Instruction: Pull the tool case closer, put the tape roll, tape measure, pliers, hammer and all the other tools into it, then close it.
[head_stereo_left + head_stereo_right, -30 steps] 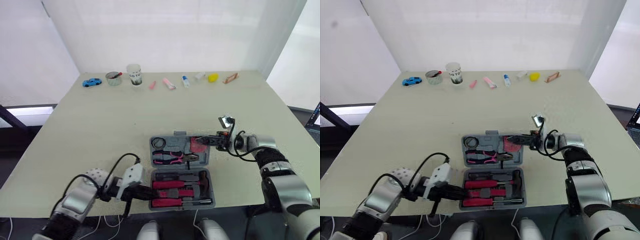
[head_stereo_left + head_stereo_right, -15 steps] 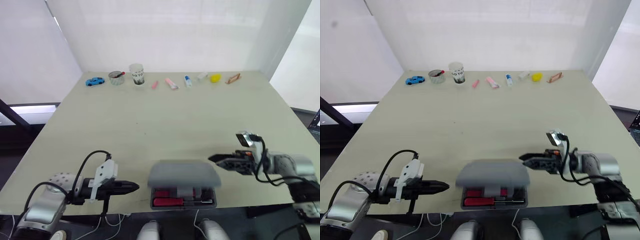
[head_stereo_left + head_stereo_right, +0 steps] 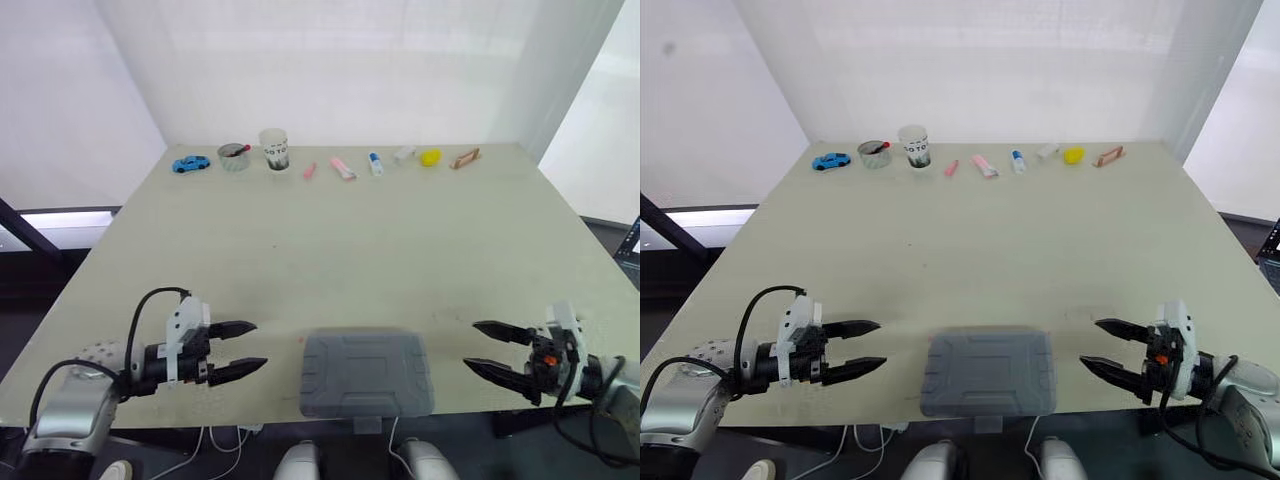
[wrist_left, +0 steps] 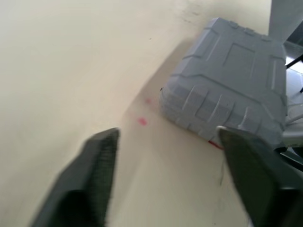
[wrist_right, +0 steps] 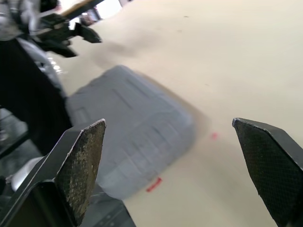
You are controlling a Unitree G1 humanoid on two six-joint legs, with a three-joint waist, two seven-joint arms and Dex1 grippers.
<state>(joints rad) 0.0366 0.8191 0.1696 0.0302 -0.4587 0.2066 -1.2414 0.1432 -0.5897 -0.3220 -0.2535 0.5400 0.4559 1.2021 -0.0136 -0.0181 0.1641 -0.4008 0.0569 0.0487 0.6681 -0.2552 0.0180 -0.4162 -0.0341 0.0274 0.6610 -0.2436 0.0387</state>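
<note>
Tool case (image 3: pixel 367 373) shut, lid down, at near tabletop (image 3: pixel 350 240) edge between arms. Left pincer (image 3: pixel 258 345) and right pincer (image 3: pixel 472 344) wide, empty, flanking it, apart. Tools presumably inside; task looks complete

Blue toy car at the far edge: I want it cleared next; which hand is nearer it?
Left. The left hand is at the near edge, same side as the blue toy car; the right hand is to the right of the grey plastic case.
</note>
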